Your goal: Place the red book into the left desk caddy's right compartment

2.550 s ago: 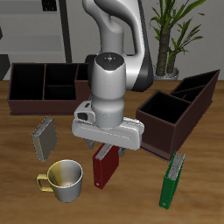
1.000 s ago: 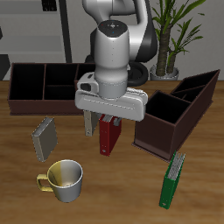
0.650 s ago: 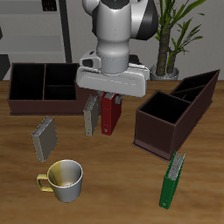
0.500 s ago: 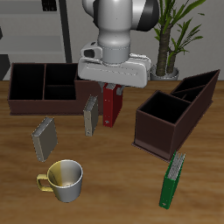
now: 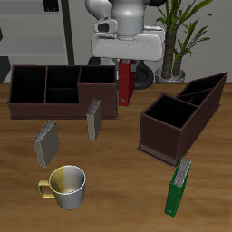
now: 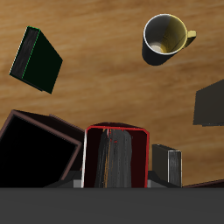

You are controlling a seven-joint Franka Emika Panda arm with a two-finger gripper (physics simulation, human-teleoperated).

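Observation:
My gripper [image 5: 126, 61] is shut on the top of the red book [image 5: 125, 83] and holds it upright, high above the table, over the back part between the two caddies. In the wrist view the red book [image 6: 116, 157] fills the space between the jaws, pale pages showing. The left desk caddy [image 5: 156, 134] lies diagonally beside and in front of the book. Its large squarish right compartment [image 5: 170, 122] is open and empty at the end nearer the table's front. The caddy's rim [image 6: 45, 123] also shows in the wrist view.
The other brown caddy [image 5: 45, 108] stands squared at the back. Two grey books [image 5: 45, 142] [image 5: 93, 119] stand below the gripper's side. A white and yellow mug [image 5: 65, 186] and a green book [image 5: 178, 187] stand near the front edge. A potted plant [image 5: 177, 36] is behind.
My gripper has risen from table height with the red book in it and moved back and a little toward the diagonal caddy. Nothing else has moved.

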